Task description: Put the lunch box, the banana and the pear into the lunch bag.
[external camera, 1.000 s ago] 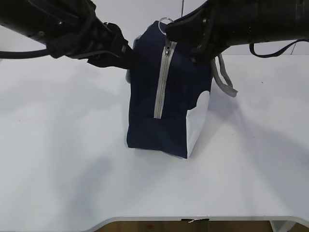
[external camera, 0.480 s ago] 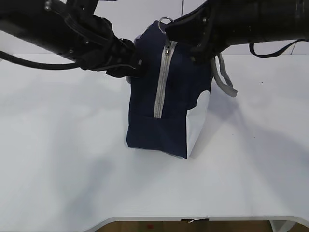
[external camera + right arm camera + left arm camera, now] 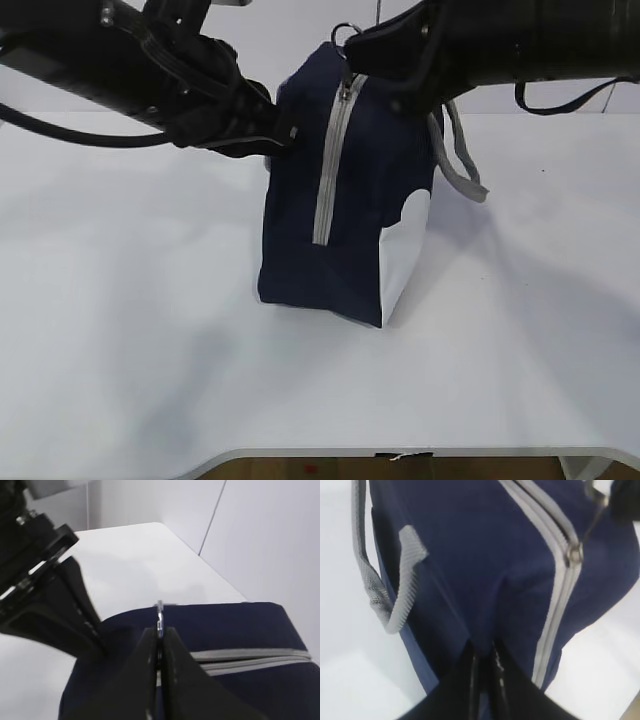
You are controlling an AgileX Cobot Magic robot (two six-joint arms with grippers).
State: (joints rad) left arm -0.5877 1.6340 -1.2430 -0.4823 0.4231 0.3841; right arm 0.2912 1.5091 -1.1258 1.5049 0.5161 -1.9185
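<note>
On the white table (image 3: pixel 120 330), lunch bag (image 3: pixel 350 250) zipped only up its front end, right gripper (image 3: pixel 159 667) clamping the zipper ring (image 3: pixel 159 611), left gripper (image 3: pixel 484 672) pinching fabric; food unseen, presumably packed.

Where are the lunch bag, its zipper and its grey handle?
lunch bag (image 3: pixel 292 250), exterior view, navy front face.
zipper (image 3: pixel 328 180), exterior view, middle of the grey strip.
grey handle (image 3: pixel 400 602), left wrist view, the loop's inner strap.

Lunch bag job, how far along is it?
The boxy navy-blue fabric lunch bag stands upright, its grey zipper closed along the end facing the camera. The right claw is pinching the metal ring pull; the left claw pinches the fabric. No food is visible outside.
</note>
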